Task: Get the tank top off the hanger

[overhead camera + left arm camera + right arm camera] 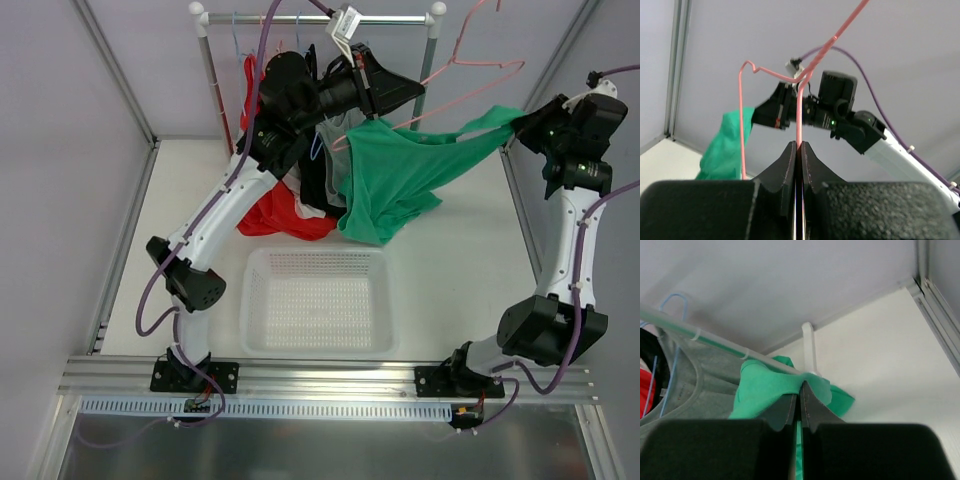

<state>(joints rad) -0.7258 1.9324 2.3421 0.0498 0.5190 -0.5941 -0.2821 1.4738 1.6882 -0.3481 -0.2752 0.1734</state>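
Removal: top [395, 175] partly on hanger [799, 115].
Left jaws pinch hanger, right jaws top; advise drawing strap clear, hanger steady.

tank top [395, 180]: you see emerald fabric stretched sideways in mid-air, its bulk drooping
hanger [799, 115]: your salmon-pink wire frame, tilted, held aloft

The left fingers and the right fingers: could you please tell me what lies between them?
The hanger wire and a taut stretch of the tank top span that gap, clearest in the top view.
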